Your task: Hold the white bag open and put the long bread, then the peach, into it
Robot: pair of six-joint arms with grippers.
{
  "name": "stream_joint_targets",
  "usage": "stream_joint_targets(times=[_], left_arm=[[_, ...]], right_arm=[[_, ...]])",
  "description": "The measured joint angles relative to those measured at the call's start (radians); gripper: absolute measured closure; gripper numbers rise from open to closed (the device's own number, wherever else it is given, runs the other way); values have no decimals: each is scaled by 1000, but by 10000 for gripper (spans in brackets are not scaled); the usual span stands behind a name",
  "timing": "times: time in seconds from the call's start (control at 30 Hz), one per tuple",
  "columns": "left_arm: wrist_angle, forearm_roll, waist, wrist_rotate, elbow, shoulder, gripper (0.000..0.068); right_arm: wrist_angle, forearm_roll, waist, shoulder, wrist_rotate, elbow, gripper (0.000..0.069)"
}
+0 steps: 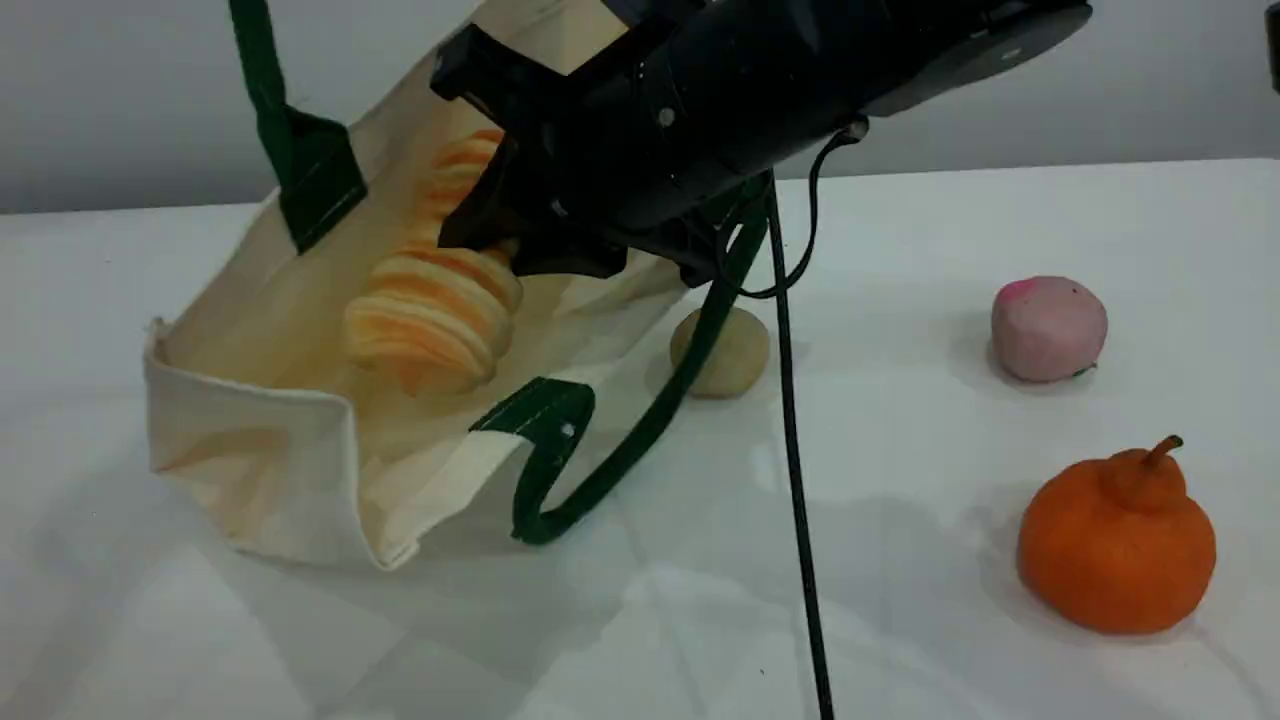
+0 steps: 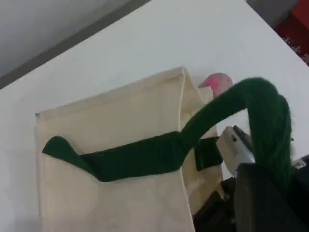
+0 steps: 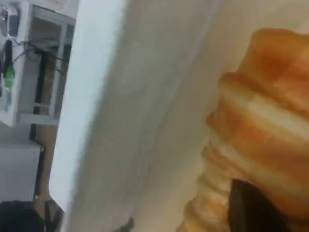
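Right gripper (image 1: 500,225) inside the mouth of the white bag (image 1: 250,440), jaws closed on the long bread (image 1: 435,315), most of the loaf hanging below and ahead of the fingertips over the bag's lower wall. Left gripper (image 2: 263,181) pinched shut on the green strap handle (image 2: 260,111), bag rim hanging beneath it. Peach (image 1: 1048,328) well off to the right gripper's side on the table (image 1: 1000,620), apart from the beige ball (image 1: 722,352) and the orange stemmed fruit (image 1: 1117,545).

Risks, as a judgement: loaf released too near the rim and rolling back out; strap slipping from the left grip and the mouth collapsing; arm snagging the lower strap on withdrawal.

Right fingertips masked by the arm in the scene view; loaf's far end hidden; right wrist view blurred.
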Motion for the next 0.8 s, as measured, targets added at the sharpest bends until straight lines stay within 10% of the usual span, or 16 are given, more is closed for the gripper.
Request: stream_joint_targets(times=[0.4, 0.8], left_arm=[[1, 5, 0, 0, 0, 0, 580], [2, 12, 0, 0, 0, 0, 580]], right_arm=[[5, -3, 0, -1, -4, -4, 102], [117, -3, -73, -4, 15, -4, 101]])
